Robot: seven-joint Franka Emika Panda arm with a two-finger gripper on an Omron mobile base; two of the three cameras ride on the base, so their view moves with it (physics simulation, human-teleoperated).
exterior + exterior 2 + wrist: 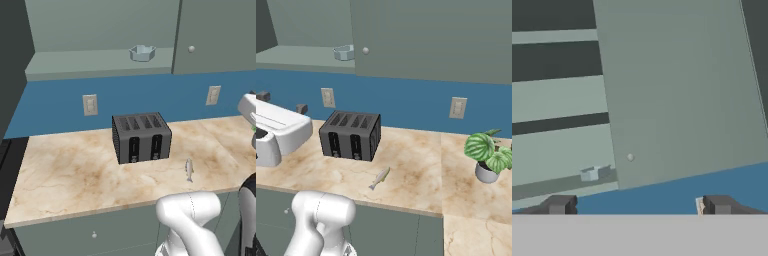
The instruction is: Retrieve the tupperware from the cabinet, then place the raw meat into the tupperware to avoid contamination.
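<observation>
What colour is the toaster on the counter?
Dark grey toaster, clearest in the left base view.

The counter [65, 170] around the toaster [141, 137] looks like polished beige marble with rusty veins. The toaster is matt dark grey, ribbed along its side. In front of it the raw meat [189, 170], a fish, has a silvery sheen. Above it, the cabinet [431, 35] is flat matt grey-green paint, and the tupperware [142, 52] looks pale translucent plastic.

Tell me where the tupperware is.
The tupperware sits on the open cabinet bottom shelf, left of the closed door's knob, above the toaster.
</observation>
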